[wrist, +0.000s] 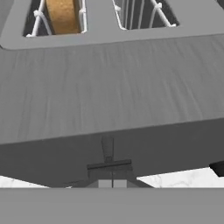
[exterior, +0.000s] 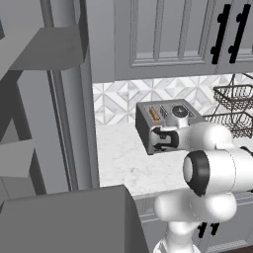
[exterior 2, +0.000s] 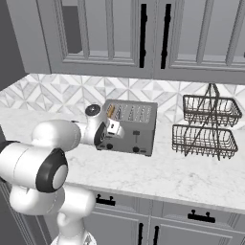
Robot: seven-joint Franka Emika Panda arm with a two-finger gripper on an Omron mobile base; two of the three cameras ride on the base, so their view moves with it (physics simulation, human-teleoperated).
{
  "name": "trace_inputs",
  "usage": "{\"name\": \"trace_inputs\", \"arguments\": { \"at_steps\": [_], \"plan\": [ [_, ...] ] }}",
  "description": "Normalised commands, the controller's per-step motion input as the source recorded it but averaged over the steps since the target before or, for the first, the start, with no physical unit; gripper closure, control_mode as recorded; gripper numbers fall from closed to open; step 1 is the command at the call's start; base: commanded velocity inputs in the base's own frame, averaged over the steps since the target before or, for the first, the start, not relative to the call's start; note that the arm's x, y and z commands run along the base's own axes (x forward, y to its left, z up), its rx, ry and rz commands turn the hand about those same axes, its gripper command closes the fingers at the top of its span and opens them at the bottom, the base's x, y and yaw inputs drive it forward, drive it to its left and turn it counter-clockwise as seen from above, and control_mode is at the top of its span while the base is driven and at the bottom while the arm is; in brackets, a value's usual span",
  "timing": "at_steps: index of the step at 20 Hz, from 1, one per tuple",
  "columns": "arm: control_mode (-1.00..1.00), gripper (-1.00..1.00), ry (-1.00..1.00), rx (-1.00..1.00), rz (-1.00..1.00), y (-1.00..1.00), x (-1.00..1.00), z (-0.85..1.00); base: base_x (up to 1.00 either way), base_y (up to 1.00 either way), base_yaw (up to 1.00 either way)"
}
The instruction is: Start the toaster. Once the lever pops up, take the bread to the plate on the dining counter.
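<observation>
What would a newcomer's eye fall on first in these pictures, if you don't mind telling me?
Most likely the white arm reaching across the marble counter to the dark grey toaster, its shut gripper right at the lever on the toaster's face. Next, the tan bread sitting down in one slot, the other slots empty. To the toaster's right stands a two-tier wire basket.
</observation>
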Motion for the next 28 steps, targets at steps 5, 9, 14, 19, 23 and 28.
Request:
{"name": "trace_inputs", "arguments": {
  "at_steps": [5,9,14,19,23,28],
  "plan": [
    [-1.0,1.0,0.0,0.01,0.0,0.05,0.0,-0.55,0.0,0.0,0.0],
    [-1.0,1.0,0.0,0.0,0.0,0.04,0.03,-0.54,0.0,0.0,0.0],
    [-1.0,1.0,-0.04,0.0,0.0,0.01,-0.16,-0.23,0.0,0.0,0.0],
    [-1.0,1.0,-0.23,0.0,0.0,0.0,-0.57,0.36,0.0,0.0,0.0],
    [-1.0,1.0,-0.1,-0.02,0.0,0.0,-0.21,0.94,0.0,0.0,0.0],
    [-1.0,1.0,0.0,-0.02,0.0,0.0,-0.17,1.0,0.0,0.0,0.0]
  ]
}}
